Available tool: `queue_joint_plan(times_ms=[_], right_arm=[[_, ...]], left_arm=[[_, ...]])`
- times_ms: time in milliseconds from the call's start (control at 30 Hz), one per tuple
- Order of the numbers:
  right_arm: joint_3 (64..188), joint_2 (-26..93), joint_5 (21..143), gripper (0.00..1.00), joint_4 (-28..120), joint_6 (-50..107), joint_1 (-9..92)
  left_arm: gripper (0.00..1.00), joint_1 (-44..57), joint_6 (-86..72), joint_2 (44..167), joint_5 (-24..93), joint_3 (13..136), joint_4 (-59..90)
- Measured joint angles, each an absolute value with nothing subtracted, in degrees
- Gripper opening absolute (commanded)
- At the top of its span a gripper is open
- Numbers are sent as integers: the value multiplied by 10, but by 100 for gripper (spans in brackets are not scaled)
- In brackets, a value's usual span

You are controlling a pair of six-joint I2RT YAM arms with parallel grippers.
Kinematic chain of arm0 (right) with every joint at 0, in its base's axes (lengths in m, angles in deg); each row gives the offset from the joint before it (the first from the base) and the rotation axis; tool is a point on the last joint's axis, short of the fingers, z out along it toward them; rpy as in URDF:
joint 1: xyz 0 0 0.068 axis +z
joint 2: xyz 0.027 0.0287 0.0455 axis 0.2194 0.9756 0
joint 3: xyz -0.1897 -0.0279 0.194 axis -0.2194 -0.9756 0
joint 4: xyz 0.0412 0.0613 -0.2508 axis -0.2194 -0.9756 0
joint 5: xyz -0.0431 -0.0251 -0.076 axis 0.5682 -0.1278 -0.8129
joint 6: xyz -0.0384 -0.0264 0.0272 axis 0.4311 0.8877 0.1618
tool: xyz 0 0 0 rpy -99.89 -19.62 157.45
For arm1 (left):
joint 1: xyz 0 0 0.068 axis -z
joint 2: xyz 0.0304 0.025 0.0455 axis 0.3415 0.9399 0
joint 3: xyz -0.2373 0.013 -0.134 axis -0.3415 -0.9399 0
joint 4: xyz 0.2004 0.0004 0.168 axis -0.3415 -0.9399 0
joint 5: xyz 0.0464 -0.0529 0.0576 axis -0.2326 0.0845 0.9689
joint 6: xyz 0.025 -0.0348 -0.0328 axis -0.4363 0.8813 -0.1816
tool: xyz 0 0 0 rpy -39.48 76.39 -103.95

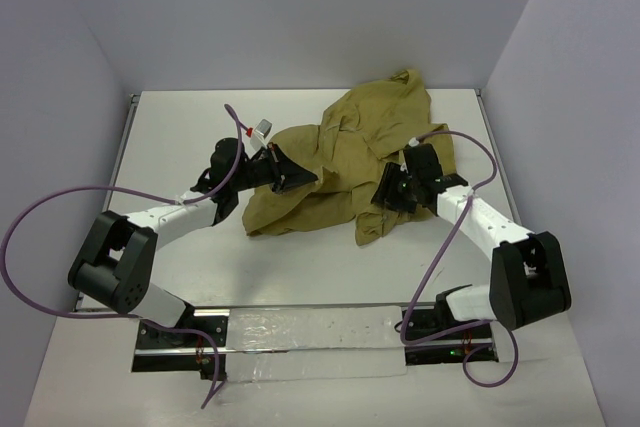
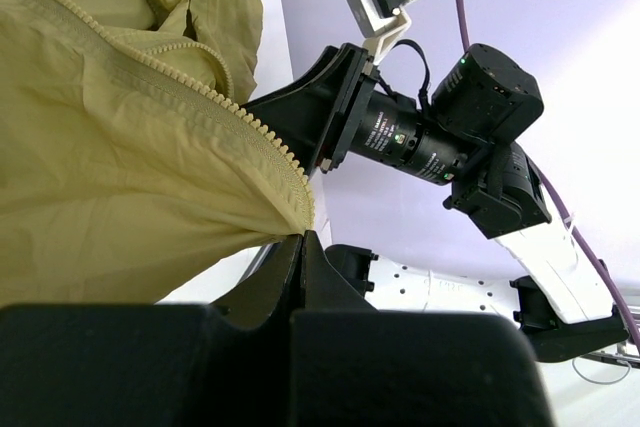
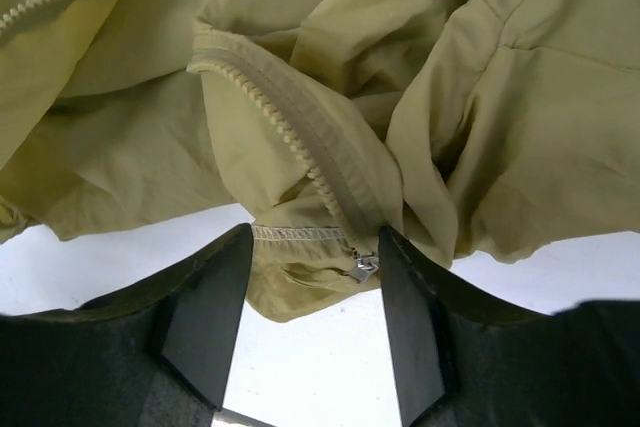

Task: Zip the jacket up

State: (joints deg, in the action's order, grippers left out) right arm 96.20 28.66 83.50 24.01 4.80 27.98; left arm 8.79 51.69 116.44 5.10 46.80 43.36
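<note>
We look down from above and behind the arm bases, far enough back to take in the whole table (image 1: 180, 127). Our left wrist camera sits close behind the left gripper (image 2: 302, 247) and faces past its fingertips to what seems to be the right arm (image 2: 480, 117). Our right wrist camera, very near, looks out between the fingers of the right gripper (image 3: 312, 247). All three views share the jacket (image 1: 340, 162).

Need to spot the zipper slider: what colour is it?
The zipper slider is silver; right wrist view shows it best.
</note>
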Motion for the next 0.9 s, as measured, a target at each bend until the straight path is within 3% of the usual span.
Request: queue_joint_plan(times_ms=[200,900], right_arm=[[943,287,839,75,249,48,279],[878,280,860,82,339,41,279]], left_arm=[[0,88,517,1164,51,468,433],[0,100,498,1167,51,523,389]])
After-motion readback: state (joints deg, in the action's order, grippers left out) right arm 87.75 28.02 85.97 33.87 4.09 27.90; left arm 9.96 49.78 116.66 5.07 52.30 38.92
